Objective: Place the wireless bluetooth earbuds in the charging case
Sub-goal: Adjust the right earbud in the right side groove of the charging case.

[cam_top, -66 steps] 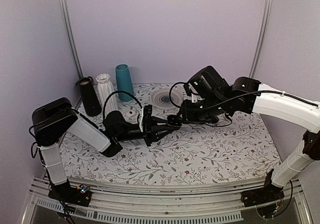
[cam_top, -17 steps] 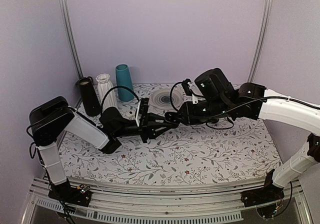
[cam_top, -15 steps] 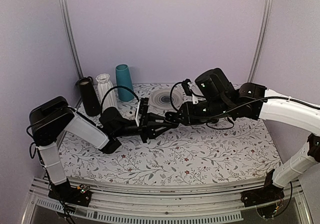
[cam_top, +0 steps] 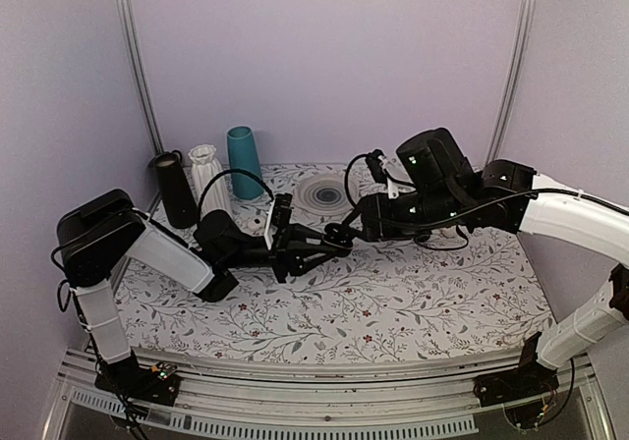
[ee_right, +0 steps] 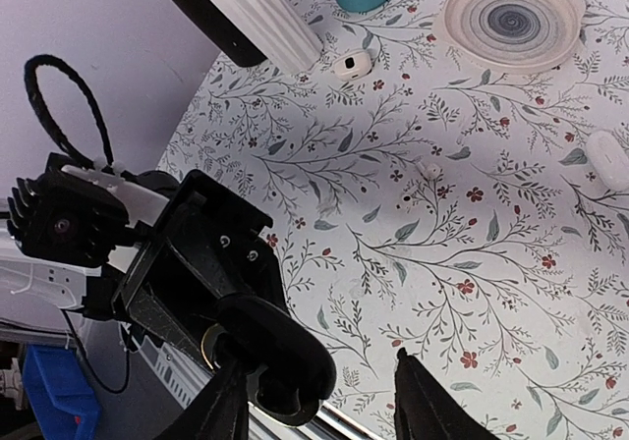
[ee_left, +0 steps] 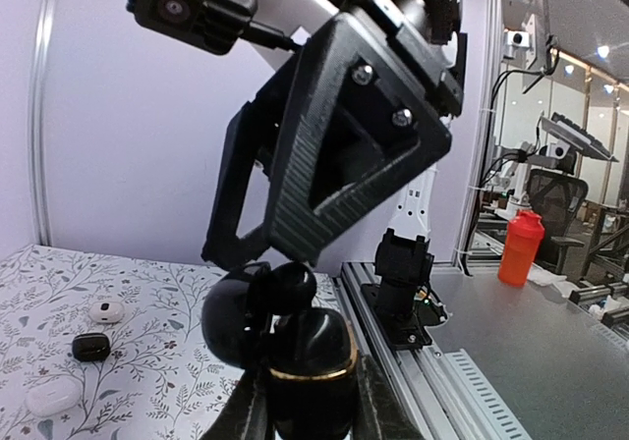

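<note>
Floral cloth (cam_top: 393, 302) covers the table, with lilac walls (cam_top: 324, 67) on three sides. Far left stand a black cylinder (cam_top: 175, 190), a white ribbed vase (cam_top: 205, 170) and a teal vase (cam_top: 243, 162), with a swirl-patterned dish (cam_top: 321, 192) to their right. Mid-table, above the cloth, my left gripper (ee_left: 300, 406) is clamped tight on the charging case (ee_left: 307, 357), lid open. My right gripper (ee_right: 319, 401) hangs beside it, fingers parted, empty.
</note>
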Tool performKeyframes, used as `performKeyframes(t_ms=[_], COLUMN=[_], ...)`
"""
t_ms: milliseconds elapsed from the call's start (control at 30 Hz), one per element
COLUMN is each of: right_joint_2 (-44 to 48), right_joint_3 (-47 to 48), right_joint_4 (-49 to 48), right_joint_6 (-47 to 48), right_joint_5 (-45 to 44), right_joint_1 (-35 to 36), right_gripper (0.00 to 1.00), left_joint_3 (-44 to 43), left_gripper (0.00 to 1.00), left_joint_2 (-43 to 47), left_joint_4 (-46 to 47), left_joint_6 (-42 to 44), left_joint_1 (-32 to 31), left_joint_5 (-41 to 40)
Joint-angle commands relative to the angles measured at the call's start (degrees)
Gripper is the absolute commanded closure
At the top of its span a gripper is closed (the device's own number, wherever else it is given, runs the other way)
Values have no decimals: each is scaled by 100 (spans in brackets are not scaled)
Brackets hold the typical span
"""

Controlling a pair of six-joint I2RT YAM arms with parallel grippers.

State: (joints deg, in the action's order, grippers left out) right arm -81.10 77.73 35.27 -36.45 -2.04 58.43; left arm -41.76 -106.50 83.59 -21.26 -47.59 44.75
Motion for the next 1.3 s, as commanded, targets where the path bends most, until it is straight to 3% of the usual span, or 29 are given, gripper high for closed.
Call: performKeyframes(t_ms=[0,133,333,500,1267], right_joint_2=[519,655,592,475,244], right_joint_3=[-292,-502,-555,-590,-453], right_joint_4=[-362,-607,-591,-549,-116], right_joint_6=[-122,-233,-389,-269,441], right_joint_5=[421,840,989,969,430], right_joint_1=[-285,-455,-453,-373,-65], right_gripper=[48,50,62,66,65], left_joint_3=[31,28,4,-62,-145], left_gripper=[100,100,100,100,100], left_joint_2=[172,173,191,191,200], left_joint_4=[537,520,453,377,307], left_joint_6=[-21,-4,42,59,23], left_joint_1=[27,29,37,39,52], left_joint_5=[148,221,236,262,306])
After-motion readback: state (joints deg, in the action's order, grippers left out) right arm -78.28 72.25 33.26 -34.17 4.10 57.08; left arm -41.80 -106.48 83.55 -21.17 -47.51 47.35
